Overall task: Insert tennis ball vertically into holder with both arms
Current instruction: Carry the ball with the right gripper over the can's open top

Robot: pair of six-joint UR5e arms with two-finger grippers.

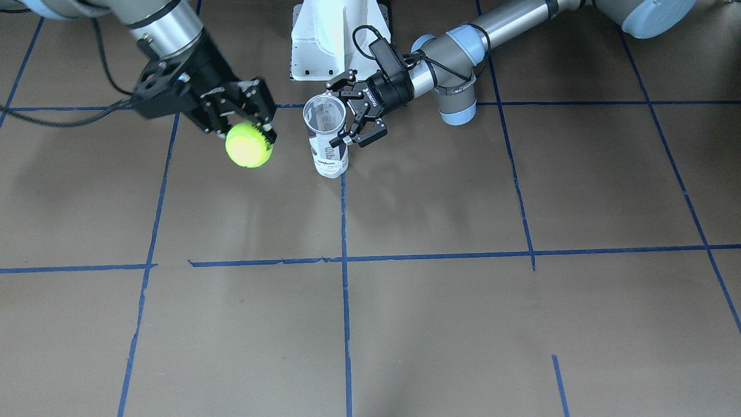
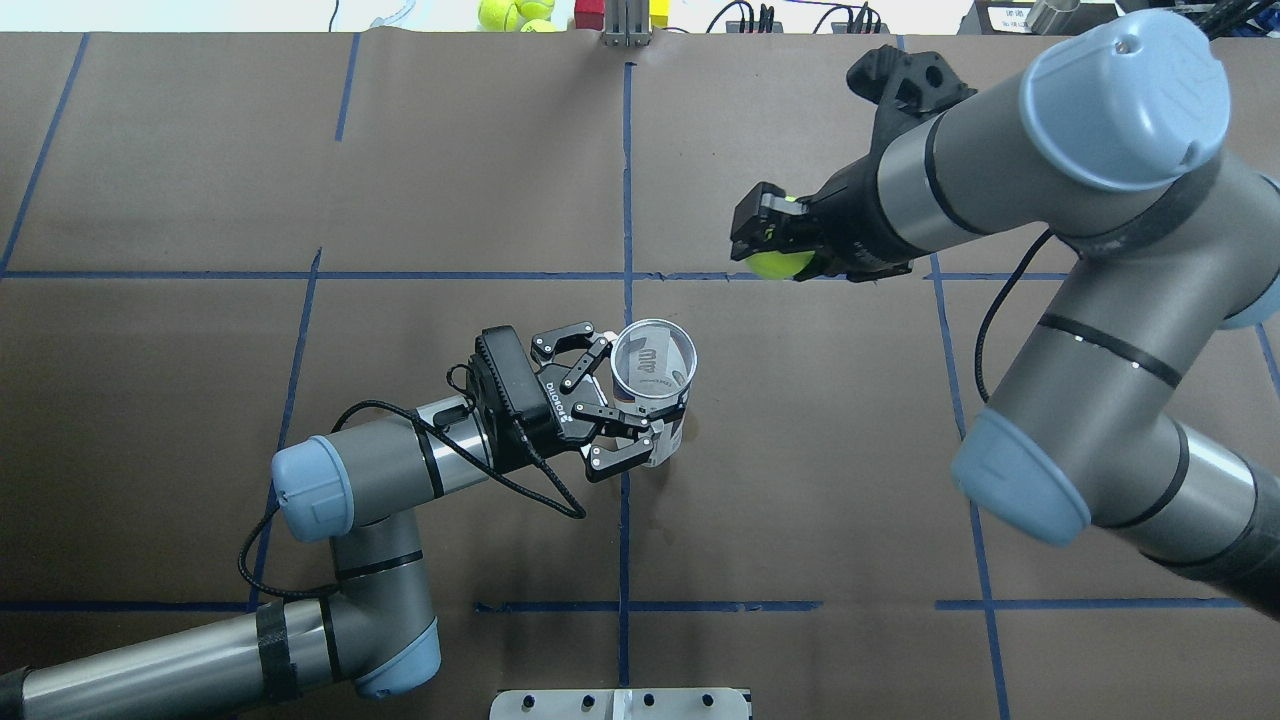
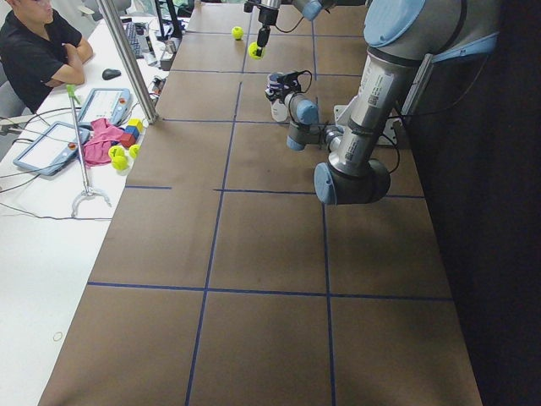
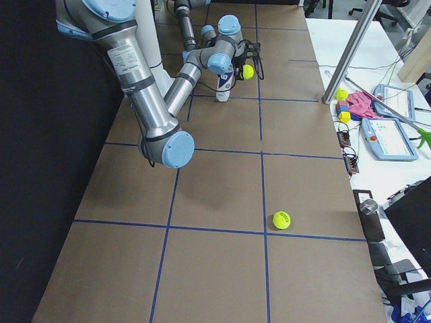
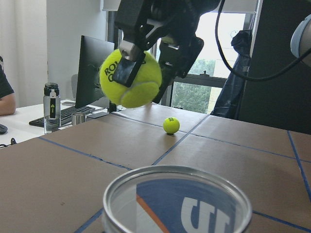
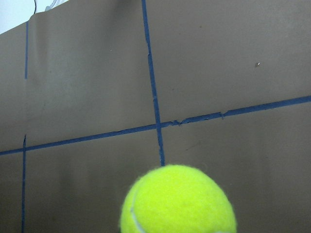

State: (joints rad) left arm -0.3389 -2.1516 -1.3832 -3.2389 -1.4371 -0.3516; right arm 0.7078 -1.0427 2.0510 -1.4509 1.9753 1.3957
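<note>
The holder (image 1: 328, 145), a clear can with a navy-and-white label, stands upright near the robot base with its open mouth (image 5: 177, 194) facing up. My left gripper (image 1: 341, 113) reaches in from the side, and its fingers (image 2: 620, 455) are closed on the can's wall. The tennis ball (image 1: 249, 145) is neon yellow-green with black lettering and hangs in the air, pinched in my right gripper (image 1: 250, 132). In the overhead view the ball (image 2: 781, 263) sits to the right of the holder (image 2: 655, 385) and farther out. The left wrist view shows the ball (image 5: 131, 77) above and beyond the rim.
A loose tennis ball (image 4: 281, 219) lies on the brown table toward the robot's right end. The white robot base (image 1: 336, 40) stands just behind the holder. More balls (image 2: 510, 12) and blocks lie past the far edge. A person (image 3: 38, 51) sits at the side desk.
</note>
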